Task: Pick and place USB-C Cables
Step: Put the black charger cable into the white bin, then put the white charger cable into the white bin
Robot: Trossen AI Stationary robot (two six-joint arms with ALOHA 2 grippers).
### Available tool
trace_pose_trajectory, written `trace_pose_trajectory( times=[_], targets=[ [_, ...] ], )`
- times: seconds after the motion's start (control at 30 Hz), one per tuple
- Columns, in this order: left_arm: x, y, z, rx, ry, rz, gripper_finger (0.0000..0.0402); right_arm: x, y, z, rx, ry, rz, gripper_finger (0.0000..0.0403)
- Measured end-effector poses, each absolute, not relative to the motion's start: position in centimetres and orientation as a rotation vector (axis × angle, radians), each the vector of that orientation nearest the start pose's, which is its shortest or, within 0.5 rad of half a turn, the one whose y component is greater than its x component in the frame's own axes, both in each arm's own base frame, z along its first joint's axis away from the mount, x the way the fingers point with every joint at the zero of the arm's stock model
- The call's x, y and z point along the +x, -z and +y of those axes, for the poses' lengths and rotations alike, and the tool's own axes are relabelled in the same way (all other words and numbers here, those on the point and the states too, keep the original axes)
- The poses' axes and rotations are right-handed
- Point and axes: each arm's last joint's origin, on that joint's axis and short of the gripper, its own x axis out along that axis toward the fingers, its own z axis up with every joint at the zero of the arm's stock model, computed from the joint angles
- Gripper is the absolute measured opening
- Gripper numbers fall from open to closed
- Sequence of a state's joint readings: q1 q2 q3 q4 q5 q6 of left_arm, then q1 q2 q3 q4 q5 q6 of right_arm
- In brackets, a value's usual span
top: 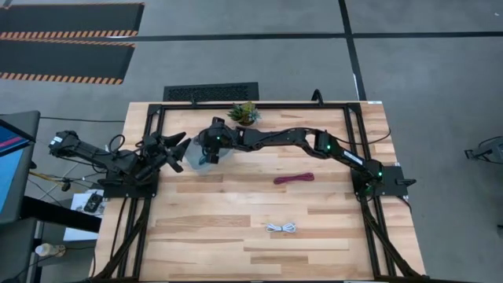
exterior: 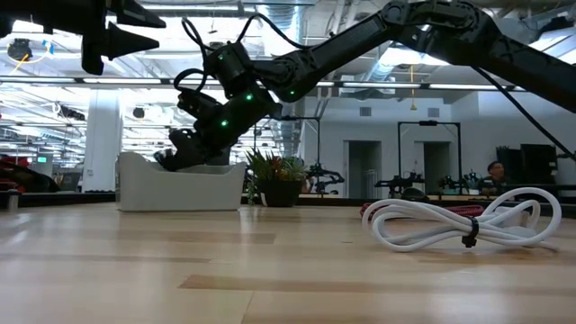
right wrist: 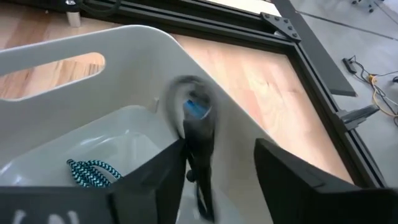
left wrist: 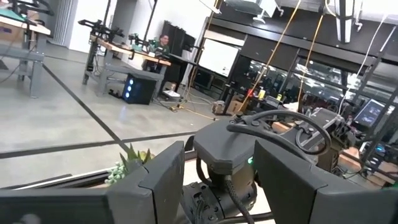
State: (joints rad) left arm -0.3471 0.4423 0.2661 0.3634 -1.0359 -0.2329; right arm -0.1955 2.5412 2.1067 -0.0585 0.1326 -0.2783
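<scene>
My right gripper (right wrist: 217, 149) hangs open over the clear bin (right wrist: 124, 37) at the table's far left, its fingers slanting down into it (top: 206, 157). A black cable (right wrist: 198, 134), blurred, is between the fingers, close along one of them. A teal cable (right wrist: 92, 172) lies on the bin's floor. The maroon cable (top: 294, 178) lies on the table's middle and the white cable (top: 281, 228) nearer the front edge, both far from the grippers. My left gripper (left wrist: 217, 168) stands open and level at the table's left (top: 179, 149). My right gripper has the black cable's bundle (right wrist: 200, 155) running down the inner side of one finger (right wrist: 168, 168), above the bin's floor. The cable is blurred, and I cannot tell whether the finger touches it.
A small potted plant (top: 244, 112) stands at the far edge just behind the bin. A black frame (top: 354, 141) runs along the table's sides. The white cable (exterior: 463, 223) lies close before the low camera. Bare wood stretches across the table's near half.
</scene>
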Motion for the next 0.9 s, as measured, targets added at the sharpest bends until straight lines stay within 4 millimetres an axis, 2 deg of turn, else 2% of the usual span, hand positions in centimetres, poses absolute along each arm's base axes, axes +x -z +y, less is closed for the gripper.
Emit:
trace_pose_trajectory(
  times=[0.17,0.63,0.77,0.9],
  targets=[
    [11.6,-24.8,-1.5,-0.347,-0.68,-0.228,0.0182,55.9,-16.0,-11.6,-0.254,0.253,0.521,0.0231],
    [11.6,-24.7,-1.5,-0.38,-0.69,-0.237,0.0182,55.9,-16.6,-11.6,-0.229,0.259,0.49,0.0233],
    [11.5,-25.0,-1.4,-0.397,-0.695,-0.265,0.0182,55.6,-18.9,-11.5,-0.235,0.259,0.482,0.0233],
    [11.2,-25.9,-1.4,-0.388,-0.64,-0.316,0.0182,54.5,-22.7,-11.3,-0.239,0.259,0.477,0.0233]
  ],
)
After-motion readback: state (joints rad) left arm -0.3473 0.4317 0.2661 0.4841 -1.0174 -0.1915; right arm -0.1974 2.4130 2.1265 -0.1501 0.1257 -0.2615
